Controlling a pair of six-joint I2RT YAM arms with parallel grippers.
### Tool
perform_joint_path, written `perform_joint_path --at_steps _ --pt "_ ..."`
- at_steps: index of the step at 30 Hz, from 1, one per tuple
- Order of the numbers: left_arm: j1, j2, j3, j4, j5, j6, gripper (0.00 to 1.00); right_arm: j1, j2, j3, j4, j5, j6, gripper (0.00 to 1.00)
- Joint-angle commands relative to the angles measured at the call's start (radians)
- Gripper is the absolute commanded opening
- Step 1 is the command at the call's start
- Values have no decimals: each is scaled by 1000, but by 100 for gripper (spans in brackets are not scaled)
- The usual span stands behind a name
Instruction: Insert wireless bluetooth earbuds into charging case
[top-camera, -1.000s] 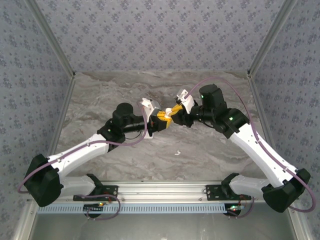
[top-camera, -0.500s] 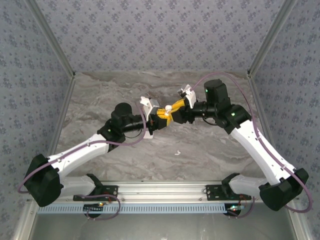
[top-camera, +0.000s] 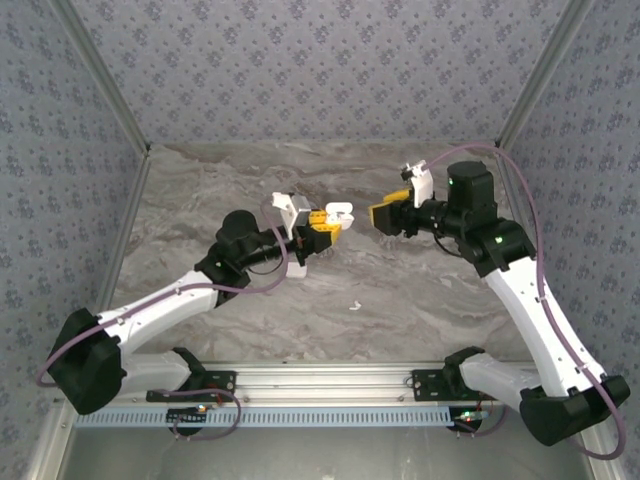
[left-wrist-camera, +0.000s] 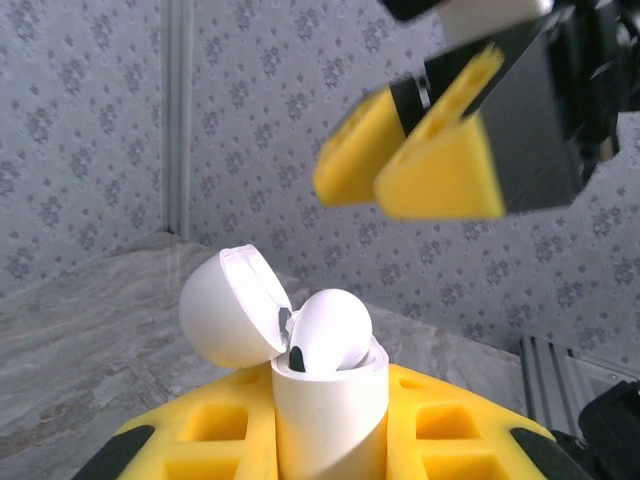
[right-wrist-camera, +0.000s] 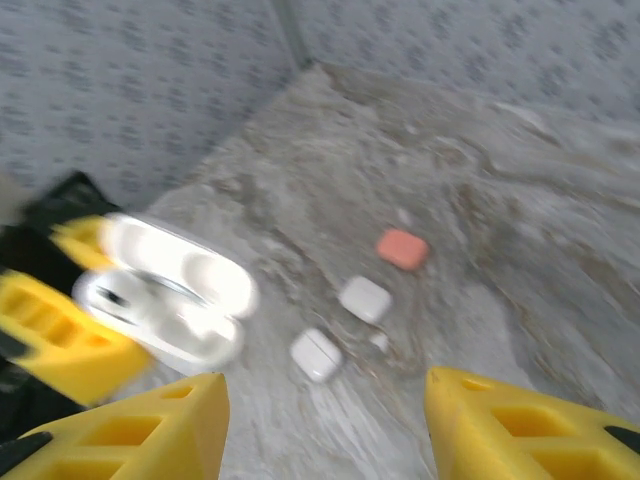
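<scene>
Top view, lower centre: a loose earbud (top-camera: 353, 305) lies on the table (top-camera: 200, 200), well apart from both grippers. Mid-frame, the left gripper (top-camera: 325, 227) is clenched on an open white case (top-camera: 339, 212). The left wrist view shows a second earbud (left-wrist-camera: 333, 327) seated in it. The right gripper (top-camera: 381, 218), jaws apart and empty, stands right of the case, clear of it. The blurred right wrist view adds a coral case (right-wrist-camera: 402, 248) and two white cases (right-wrist-camera: 365, 298) farther off.
</scene>
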Motion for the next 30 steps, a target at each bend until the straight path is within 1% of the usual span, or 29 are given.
perform_joint_path --at_steps 1,4,8,14,20,25,30 --pt "8 -71 10 -33 -40 62 0 4 20 -38 -179 151 24 55" --pt "7 -111 10 -156 -73 109 0 40 44 -127 -238 229 40 53" --pt "7 -177 -45 -203 -123 112 0 105 59 -239 -214 290 146 52" --pt "7 -260 -102 -238 -173 106 0 237 95 -404 -126 371 413 52" --pt "7 -282 -110 -264 -178 118 0 365 142 -492 -4 469 669 52" --pt "7 -286 -111 -268 -162 120 0 417 204 -518 70 509 801 53" --pt "9 -303 -123 -266 -158 123 0 433 247 -554 170 510 896 52"
